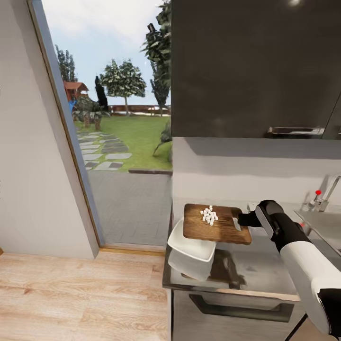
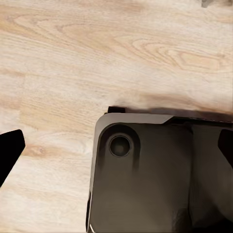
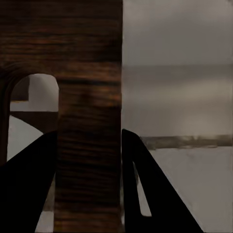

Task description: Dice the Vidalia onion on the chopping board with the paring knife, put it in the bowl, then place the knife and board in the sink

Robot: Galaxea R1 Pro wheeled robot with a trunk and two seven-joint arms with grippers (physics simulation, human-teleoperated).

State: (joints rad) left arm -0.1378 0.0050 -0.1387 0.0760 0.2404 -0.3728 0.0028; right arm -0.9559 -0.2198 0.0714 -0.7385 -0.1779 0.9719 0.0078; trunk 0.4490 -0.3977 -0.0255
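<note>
the right gripper (image 1: 242, 219) is clenched on the handle end of the chopping board (image 1: 215, 223), with one finger in the handle hole and the other on the outer end edge in the right wrist view (image 3: 87, 121). the board is lifted above the countertop (image 1: 265, 265) and looks about level, and its far end hangs over the bowl (image 1: 192, 242). the diced onion (image 1: 209, 214) lies in a small heap on the board, on the half toward the bowl. to do this step well, i think the board must tilt slowly toward the bowl, so the pieces slide in and do not jump over the rim. the sink (image 1: 322, 220) is beside the bowl, farther along the countertop. the left gripper (image 2: 9, 150) points to the floor; i cannot tell if it is open.
</note>
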